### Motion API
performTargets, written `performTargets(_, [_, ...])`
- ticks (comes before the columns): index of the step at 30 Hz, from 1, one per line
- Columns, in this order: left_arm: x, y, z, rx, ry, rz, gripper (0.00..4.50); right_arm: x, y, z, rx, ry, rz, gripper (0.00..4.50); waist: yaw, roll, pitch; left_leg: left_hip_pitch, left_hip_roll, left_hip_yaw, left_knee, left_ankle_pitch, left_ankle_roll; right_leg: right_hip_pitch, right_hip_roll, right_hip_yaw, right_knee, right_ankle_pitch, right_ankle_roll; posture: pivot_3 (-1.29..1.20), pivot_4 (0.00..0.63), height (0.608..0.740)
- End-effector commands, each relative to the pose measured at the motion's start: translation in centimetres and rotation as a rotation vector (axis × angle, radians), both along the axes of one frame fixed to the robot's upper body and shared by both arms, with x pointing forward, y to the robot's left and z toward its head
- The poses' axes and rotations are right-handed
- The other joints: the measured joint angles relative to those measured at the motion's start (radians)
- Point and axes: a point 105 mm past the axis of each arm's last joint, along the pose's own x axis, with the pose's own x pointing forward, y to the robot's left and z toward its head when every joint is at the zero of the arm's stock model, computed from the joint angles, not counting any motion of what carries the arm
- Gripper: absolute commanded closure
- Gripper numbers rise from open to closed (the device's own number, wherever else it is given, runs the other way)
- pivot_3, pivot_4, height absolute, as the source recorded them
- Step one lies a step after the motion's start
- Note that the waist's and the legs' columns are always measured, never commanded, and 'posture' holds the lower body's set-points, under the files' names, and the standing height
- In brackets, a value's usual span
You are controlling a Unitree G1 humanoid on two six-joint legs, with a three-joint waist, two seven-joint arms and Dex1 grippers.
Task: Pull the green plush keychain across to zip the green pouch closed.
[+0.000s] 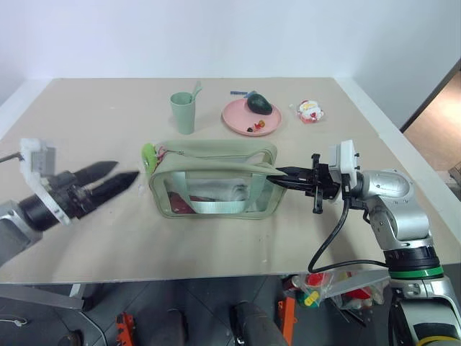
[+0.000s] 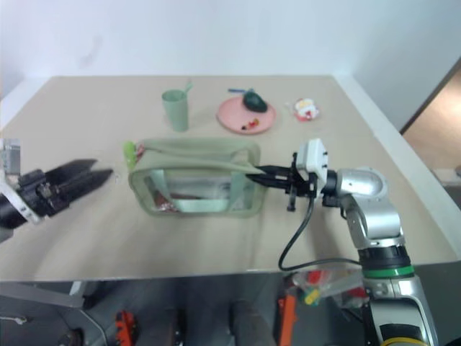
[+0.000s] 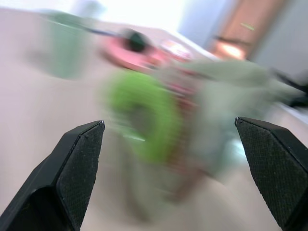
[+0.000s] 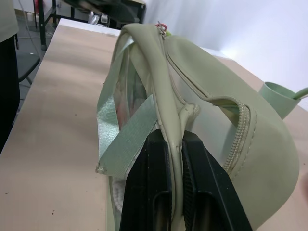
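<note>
Lime-green plush keychain (image 1: 149, 155) hangs at the far left end of the sage-green fabric pouch (image 1: 216, 180), which stands mid-bench (image 1: 108, 245). Right gripper (image 1: 282, 177) has its jaws pinched tight on the pouch's right end. Left gripper (image 1: 115, 177), jaws spread wide and empty, hovers left of the keychain, near it.

We find no readable text, label, brand, number or sign in any view. The pouch (image 1: 216, 180), the cup (image 1: 183, 112), the plate (image 1: 241, 119) and the small packet (image 1: 310, 111) at the upper right of the frame carry no legible markings.
</note>
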Motion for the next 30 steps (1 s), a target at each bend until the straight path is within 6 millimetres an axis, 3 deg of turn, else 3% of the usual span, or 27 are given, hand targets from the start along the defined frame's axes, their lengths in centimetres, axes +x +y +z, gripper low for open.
performTargets(1, [1.4, 0.1, -0.7, 0.02, -0.014, 0.061, 0.0, -0.9, 0.8, 2.2, 0.008, -0.054, 0.038, 4.48, 0.001, 0.0, 0.0, 0.0, 0.0, 0.0, 0.0, 0.0, 0.0, 0.0, 0.0, 0.0, 0.0, 0.0, 0.0, 0.0, 0.15, 0.74])
performTargets(7, [2.7, -1.4, -1.4, -0.053, -0.024, 0.01, 0.0, -1.3, 1.2, 1.9, 0.005, -0.054, 0.039, 4.48, 0.001, -0.001, 0.0, -0.001, 0.0, 0.0, -0.002, 0.0, -0.001, -0.002, 0.0, 0.0, 0.0, 0.002, 0.005, 0.0, 0.15, 0.74])
performTargets(16, [4.0, -1.6, -4.0, -0.185, 0.061, -0.056, 0.0, -1.2, 0.9, 1.5, -0.011, -0.061, 0.022, 4.48, 0.0, -0.001, 0.0, -0.001, 0.001, 0.0, -0.002, 0.0, -0.001, -0.002, 0.001, 0.0, 0.0, 0.002, 0.004, 0.0, 0.15, 0.74])
performTargets(25, [5.1, -2.3, -3.9, -0.256, 0.035, -0.111, 0.0, -1.1, 0.6, 1.3, -0.023, -0.063, 0.01, 4.48, 0.0, -0.001, 0.0, -0.001, 0.001, 0.0, -0.002, 0.0, 0.0, -0.001, 0.001, 0.0, 0.0, 0.003, 0.004, 0.0, 0.15, 0.74])
performTargets(30, [5.8, -3.0, -3.8, -0.283, 0.03, -0.151, 1.53, -1.0, 0.5, 1.2, -0.026, -0.065, 0.004, 4.5, 0.0, -0.001, 0.0, -0.001, 0.001, 0.0, -0.002, 0.0, 0.0, -0.001, 0.001, 0.0, 0.0, 0.003, 0.005, 0.0, 0.15, 0.74])
